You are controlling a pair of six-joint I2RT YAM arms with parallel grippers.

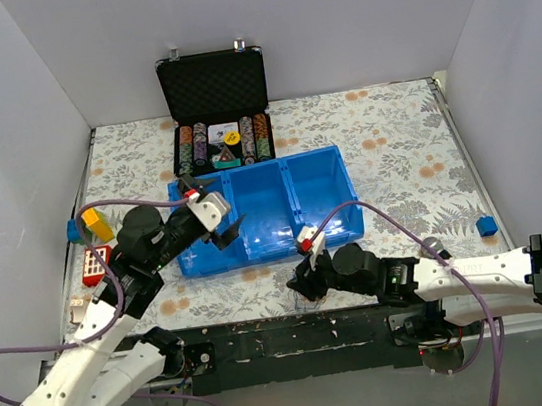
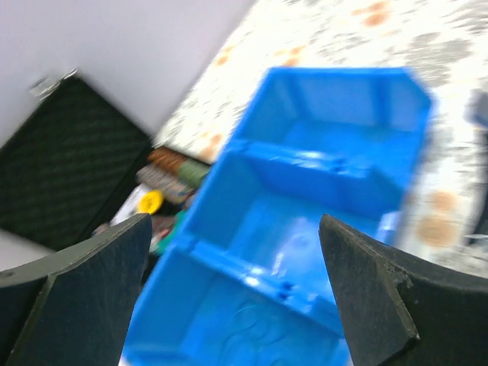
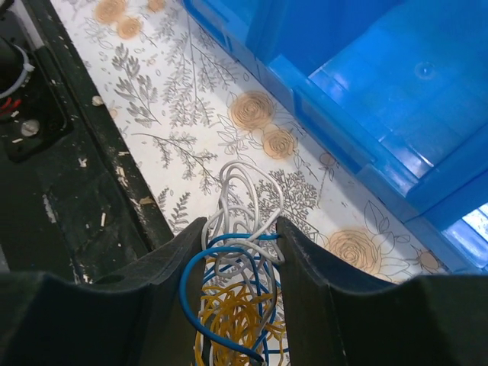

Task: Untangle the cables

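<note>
Right gripper closes on the cables just beside the blue tray near wall, pale loops poking past its tips. Left gripper wide, empty, over the tray, farther off to the left.

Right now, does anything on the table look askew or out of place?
Only the cables: white, blue and yellow loops sit knotted between the fingers of the right gripper, above the cloth beside the blue tray.
</note>
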